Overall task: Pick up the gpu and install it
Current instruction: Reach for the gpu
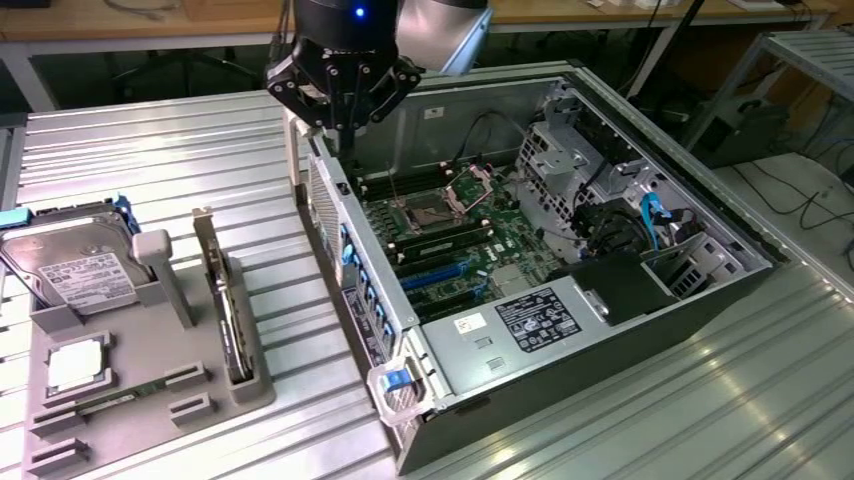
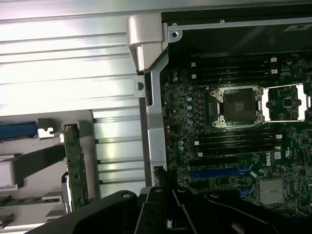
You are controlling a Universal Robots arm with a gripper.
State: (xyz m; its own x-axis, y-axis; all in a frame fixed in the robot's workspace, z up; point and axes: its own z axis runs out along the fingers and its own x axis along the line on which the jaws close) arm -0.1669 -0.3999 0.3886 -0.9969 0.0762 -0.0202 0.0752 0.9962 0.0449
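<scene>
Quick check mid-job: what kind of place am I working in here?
Probably a robotics lab or workshop set up for PC assembly: an open computer case sits on a ribbed metal table, and a grey fixture beside it holds the gpu and a hard drive.

Ribbed silver metal tabletop (image 1: 160,150), grooves running lengthwise, bright glare on it in wrist view. At back of exterior view: long wooden desk (image 1: 147,18) w/ grey legs (image 1: 30,75), dark space under it. On exterior view's right: grey metal rack (image 1: 807,50), then floor (image 1: 761,185) w/ loose black cables (image 1: 807,200) trailing across. Light looks even, no hard shadows.
</scene>
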